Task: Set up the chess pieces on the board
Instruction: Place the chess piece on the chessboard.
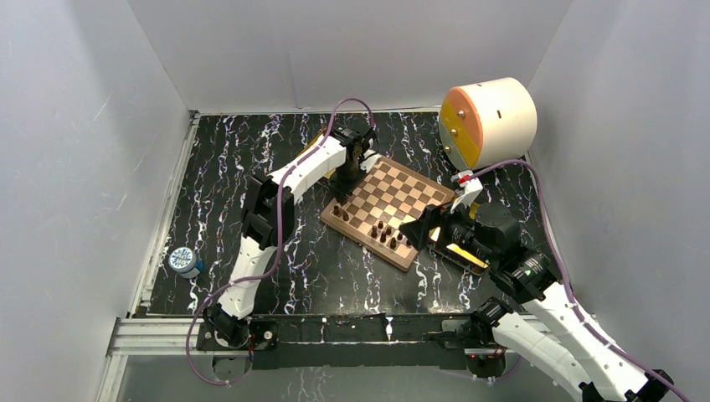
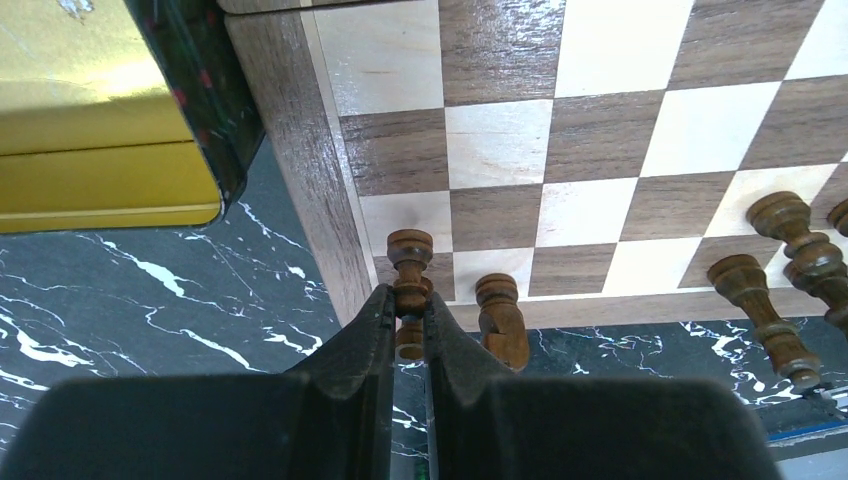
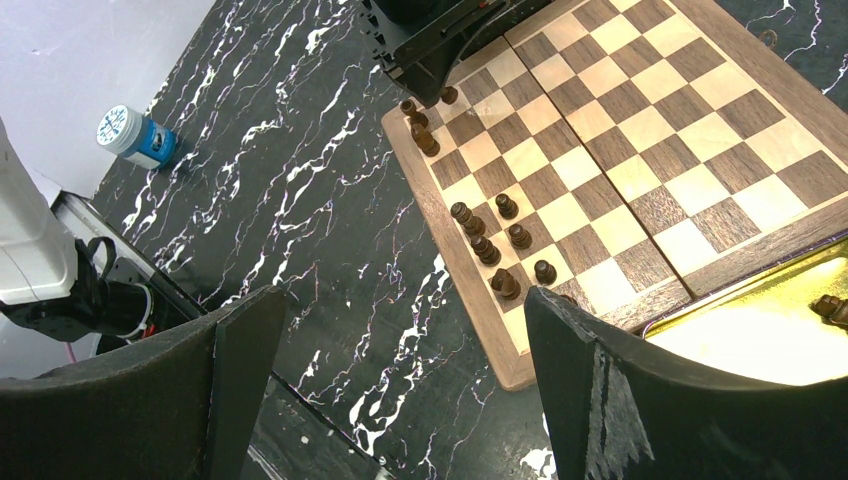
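The wooden chessboard (image 1: 390,205) lies mid-table, also in the left wrist view (image 2: 560,150) and the right wrist view (image 3: 620,150). My left gripper (image 2: 408,310) is shut on a dark brown chess piece (image 2: 410,262), held upright over the square just behind the board's near-left corner square. Another dark piece (image 2: 500,318) stands right beside it, and more dark pieces (image 2: 775,260) stand further along that edge. From above the left gripper (image 1: 345,186) is at the board's left corner. My right gripper (image 3: 400,380) is open and empty, over the table beside the board's near corner. No cream pieces show.
A gold tray (image 2: 95,120) lies left of the board's corner; another gold tray (image 3: 770,325) with a dark piece (image 3: 830,310) lies by the right gripper. A cream and orange drum (image 1: 486,121) stands at the back right. A small blue jar (image 1: 184,261) sits at the left.
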